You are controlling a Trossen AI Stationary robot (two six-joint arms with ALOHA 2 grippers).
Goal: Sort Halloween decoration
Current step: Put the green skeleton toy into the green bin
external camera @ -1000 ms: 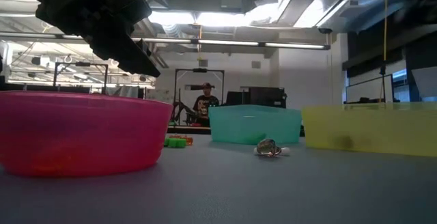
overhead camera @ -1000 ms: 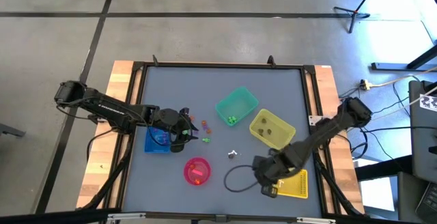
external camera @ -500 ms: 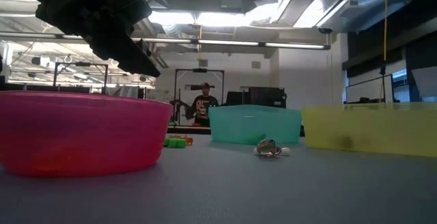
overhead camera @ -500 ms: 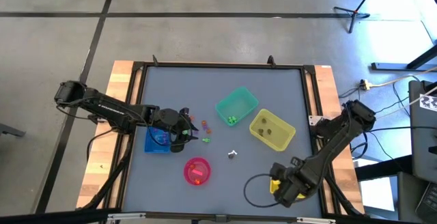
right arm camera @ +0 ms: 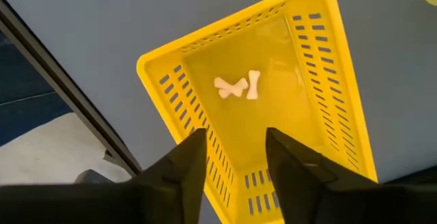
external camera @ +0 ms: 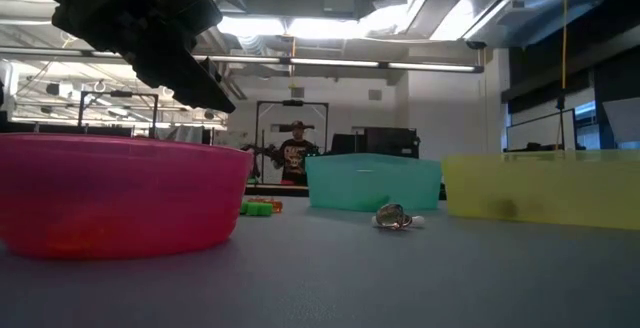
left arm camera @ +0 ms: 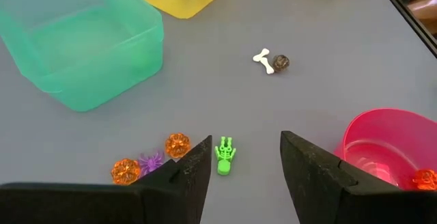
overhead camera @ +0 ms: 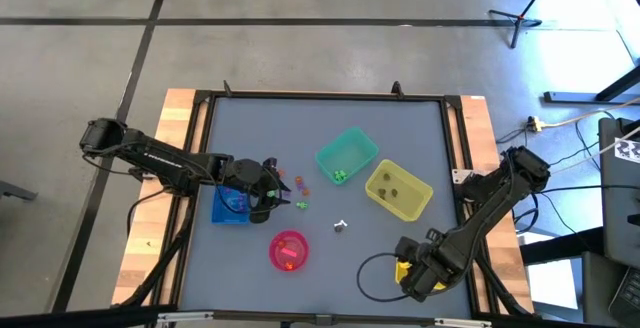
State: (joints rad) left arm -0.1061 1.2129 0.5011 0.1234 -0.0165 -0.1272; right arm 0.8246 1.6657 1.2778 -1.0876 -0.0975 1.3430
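**Inspector A:** The left gripper is held low over the table with its fingers parted. A green skeleton trinket lies on the table just ahead of the gap, presumably the piece lined up for pickup. Two orange trinkets and a purple one lie beside it. A white bone and a dark round trinket lie touching each other, well apart from that group.

**Inspector B:** The right gripper is also spread and empty, held above the slotted yellow basket. Three white bones lie on the basket floor, which is judged to be why the arm is stationed there.

**Inspector A:** Those bones are shown only in the right wrist view; in the high view the basket is largely covered by the arm. The pink bowl hides its contents in the low view, whereas an orange piece inside is seen from the left wrist.
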